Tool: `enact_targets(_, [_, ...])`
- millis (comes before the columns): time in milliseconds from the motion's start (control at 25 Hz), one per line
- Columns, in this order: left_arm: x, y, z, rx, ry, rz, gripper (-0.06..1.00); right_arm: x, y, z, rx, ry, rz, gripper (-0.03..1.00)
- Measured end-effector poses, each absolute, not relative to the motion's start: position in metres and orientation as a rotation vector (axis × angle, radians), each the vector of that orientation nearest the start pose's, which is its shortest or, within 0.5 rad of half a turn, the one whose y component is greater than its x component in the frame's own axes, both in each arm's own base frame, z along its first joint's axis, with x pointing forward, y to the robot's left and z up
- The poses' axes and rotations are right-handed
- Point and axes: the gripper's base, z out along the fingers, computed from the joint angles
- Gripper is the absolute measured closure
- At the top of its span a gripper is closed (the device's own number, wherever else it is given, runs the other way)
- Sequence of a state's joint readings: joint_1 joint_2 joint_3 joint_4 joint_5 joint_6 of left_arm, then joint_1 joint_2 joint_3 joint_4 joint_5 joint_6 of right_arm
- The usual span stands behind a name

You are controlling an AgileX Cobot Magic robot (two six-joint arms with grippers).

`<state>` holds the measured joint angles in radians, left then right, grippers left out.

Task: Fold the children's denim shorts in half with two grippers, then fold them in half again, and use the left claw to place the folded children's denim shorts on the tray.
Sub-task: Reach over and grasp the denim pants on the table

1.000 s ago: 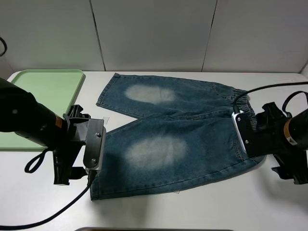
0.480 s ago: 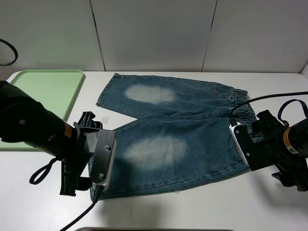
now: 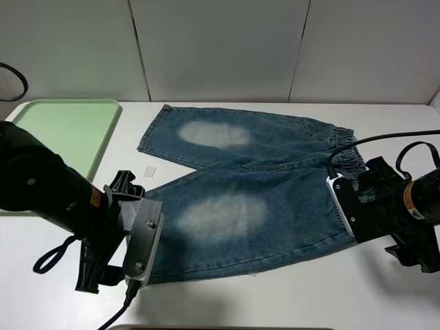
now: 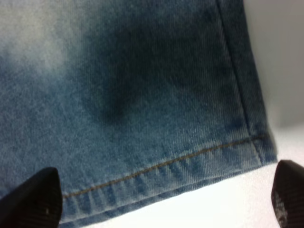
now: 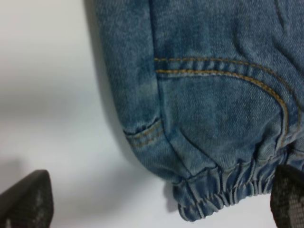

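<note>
The children's denim shorts (image 3: pixel 254 189) lie spread flat on the white table, waistband to the right, both legs pointing left. My left gripper (image 3: pixel 137 240) hovers over the near leg's hemmed cuff (image 4: pixel 156 175); its fingertips (image 4: pixel 38 197) stand wide apart, holding nothing. My right gripper (image 3: pixel 342 210) hovers over the near end of the gathered waistband (image 5: pixel 223 190), open too, one fingertip (image 5: pixel 28 199) over bare table. The pale green tray (image 3: pixel 65 134) sits at the far left with nothing on it.
A small pale tag (image 3: pixel 149 170) lies on the table between the two legs' cuffs. Black cables trail from both arms. Grey wall panels stand behind the white table (image 3: pixel 289 295).
My left gripper has moved toward the table's front, down along the near leg's cuff toward its outer corner. My right gripper has shifted slightly toward the waistband's near corner. The shorts have not moved.
</note>
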<state>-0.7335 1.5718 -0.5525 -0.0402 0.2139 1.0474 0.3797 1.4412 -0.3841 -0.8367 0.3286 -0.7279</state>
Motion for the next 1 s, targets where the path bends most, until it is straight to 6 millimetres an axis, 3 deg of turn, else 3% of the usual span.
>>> enact_targets(320, [0.181,-0.165,0.133,-2.720,-2.321,-0.085,0.07,0.189,0.052,0.131,-2.315,1.736,-0.592,0.27])
enact_targets(640, [0.182,-0.166,0.115,-2.626,-2.328,-0.044,0.07,0.189,0.052,0.131,-2.311,1.739,-0.591,0.27])
enact_targets(1000, [0.181,-0.167,0.113,-2.615,-2.339,-0.034,0.07,0.190,0.055,0.132,-2.261,1.748,-0.574,0.27])
